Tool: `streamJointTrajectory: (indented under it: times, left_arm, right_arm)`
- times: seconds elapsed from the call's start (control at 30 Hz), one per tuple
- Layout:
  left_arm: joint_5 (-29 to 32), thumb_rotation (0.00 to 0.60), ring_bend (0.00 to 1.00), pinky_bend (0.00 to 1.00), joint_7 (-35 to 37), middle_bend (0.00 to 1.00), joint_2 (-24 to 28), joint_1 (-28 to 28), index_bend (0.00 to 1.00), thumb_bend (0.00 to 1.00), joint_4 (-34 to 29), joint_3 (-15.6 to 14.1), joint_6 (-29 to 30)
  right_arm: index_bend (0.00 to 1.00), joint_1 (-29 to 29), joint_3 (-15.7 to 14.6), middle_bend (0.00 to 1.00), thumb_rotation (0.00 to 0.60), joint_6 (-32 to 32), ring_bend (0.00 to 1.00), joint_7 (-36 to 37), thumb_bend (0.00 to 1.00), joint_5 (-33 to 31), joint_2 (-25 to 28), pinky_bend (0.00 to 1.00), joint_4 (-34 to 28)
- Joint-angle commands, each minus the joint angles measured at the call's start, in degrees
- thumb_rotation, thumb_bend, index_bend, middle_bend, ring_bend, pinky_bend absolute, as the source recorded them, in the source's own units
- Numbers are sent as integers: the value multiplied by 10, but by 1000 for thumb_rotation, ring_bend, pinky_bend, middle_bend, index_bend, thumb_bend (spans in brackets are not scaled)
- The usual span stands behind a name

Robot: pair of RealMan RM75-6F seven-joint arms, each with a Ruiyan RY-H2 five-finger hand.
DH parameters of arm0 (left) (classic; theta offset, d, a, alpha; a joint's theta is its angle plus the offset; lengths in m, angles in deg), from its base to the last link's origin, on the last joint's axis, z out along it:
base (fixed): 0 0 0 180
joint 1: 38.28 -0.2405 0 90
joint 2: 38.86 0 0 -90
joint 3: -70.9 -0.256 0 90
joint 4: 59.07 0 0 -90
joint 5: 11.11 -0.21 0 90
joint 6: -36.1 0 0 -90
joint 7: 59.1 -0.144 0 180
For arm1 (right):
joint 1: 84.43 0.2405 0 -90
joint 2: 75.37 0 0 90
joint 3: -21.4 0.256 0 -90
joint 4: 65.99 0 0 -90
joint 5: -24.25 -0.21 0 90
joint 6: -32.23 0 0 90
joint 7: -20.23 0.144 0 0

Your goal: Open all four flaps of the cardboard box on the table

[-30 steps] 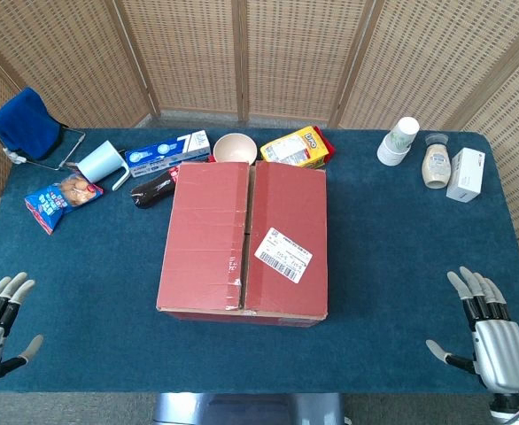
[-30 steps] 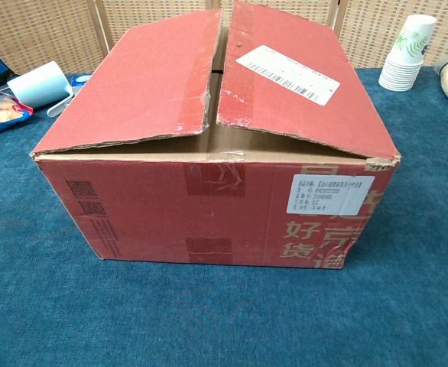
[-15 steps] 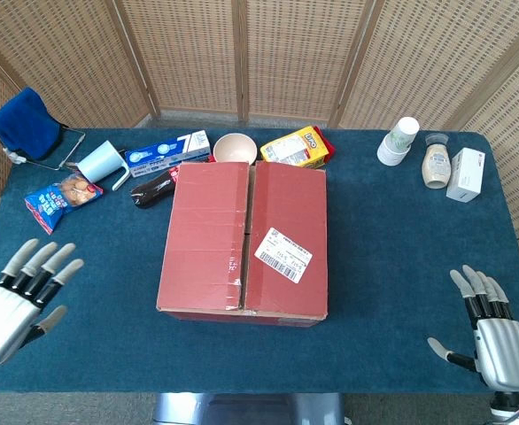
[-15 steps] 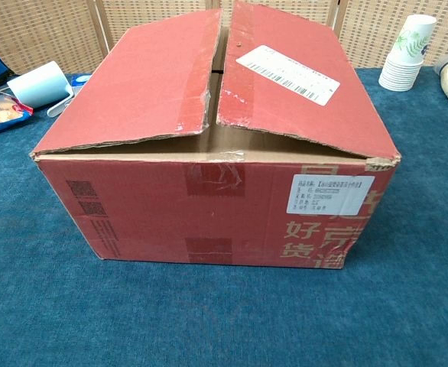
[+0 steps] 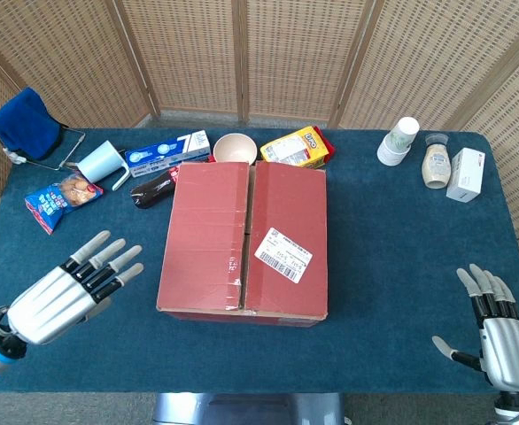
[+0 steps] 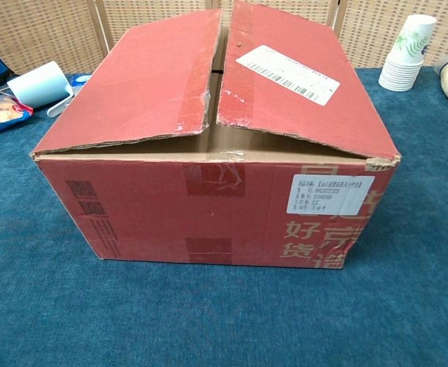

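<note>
0 of the 4 flaps were open: the red cardboard box (image 5: 243, 241) sat mid-tabletop (image 5: 392, 239) with its 2 top flaps down. Both the left hand (image 5: 69, 288) and right hand (image 5: 494, 332) hovered spread and empty, apart from it.

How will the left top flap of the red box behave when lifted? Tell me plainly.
The left flap is flat cardboard, so it should probably stay stiff and hinge up. Its torn tape edge suggests that it is unsealed and likely light. The box may shift slightly.
</note>
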Motion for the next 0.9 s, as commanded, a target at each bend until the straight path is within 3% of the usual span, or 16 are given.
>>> streamJointTrajectory:
  times: [0.03,0.43,0.9]
  left_arm:
    - [12,526,0,43,6,0,7,25,140,15,-14,10,-32]
    - [117,495,0,41,13,0,-7,161,134,8,-59,70,-210]
    - [197,493,0,54,-11,0,-86,280,133,0,-35,91,-345]
  right_arm:
    - [0,1,2,0,600,-3,0,0,80,-6,0,0,0]
    - [0,16,23,0,600,-34,0,1,80,-63,-1,0,-4]
    - [0,22,36,0,600,-49,0,1,81,-102,-1,0,-3]
